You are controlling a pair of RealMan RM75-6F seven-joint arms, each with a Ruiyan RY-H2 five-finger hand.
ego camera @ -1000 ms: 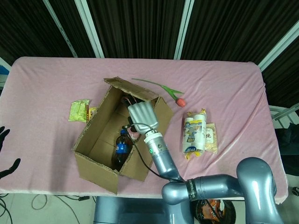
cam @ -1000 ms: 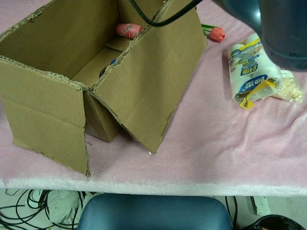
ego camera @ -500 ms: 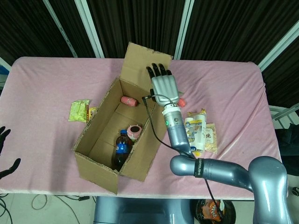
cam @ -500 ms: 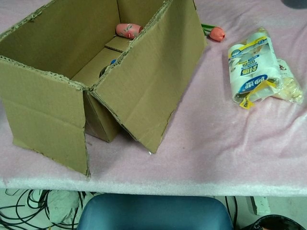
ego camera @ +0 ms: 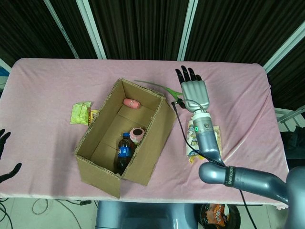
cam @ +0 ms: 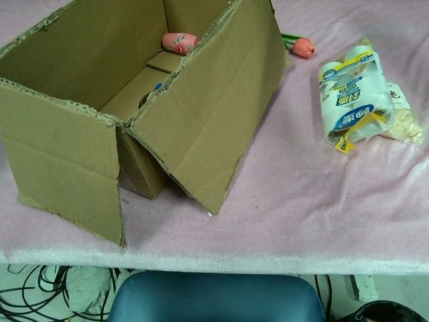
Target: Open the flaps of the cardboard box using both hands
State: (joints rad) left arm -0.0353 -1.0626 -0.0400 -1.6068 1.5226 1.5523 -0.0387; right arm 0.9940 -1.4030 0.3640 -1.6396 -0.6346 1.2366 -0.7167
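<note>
The cardboard box [ego camera: 107, 157] stands open on the pink table, with a cola bottle [ego camera: 124, 149] and two pink items inside. In the chest view the box [cam: 80, 60] has its near flap [cam: 64, 168] and right side flap [cam: 201, 127] hanging down outside. No flap shows at its far end in the head view. My right hand [ego camera: 194, 90] hovers right of the box's far corner, fingers stretched out and apart, holding nothing and touching nothing. Only the dark fingertips of my left hand [ego camera: 4, 139] show at the far left edge, spread apart, well away from the box.
A tulip with a green stem [ego camera: 155, 86] and a red bud [cam: 303, 47] lies behind the box. A tissue pack [cam: 352, 100] and a snack packet [cam: 404, 121] lie to the right, under my right forearm. Yellow packets [ego camera: 81, 113] lie left of the box.
My right hand rose from inside the box, pushed the far flap up and back, then drew away to the right. That flap has dropped out of sight behind the box.
</note>
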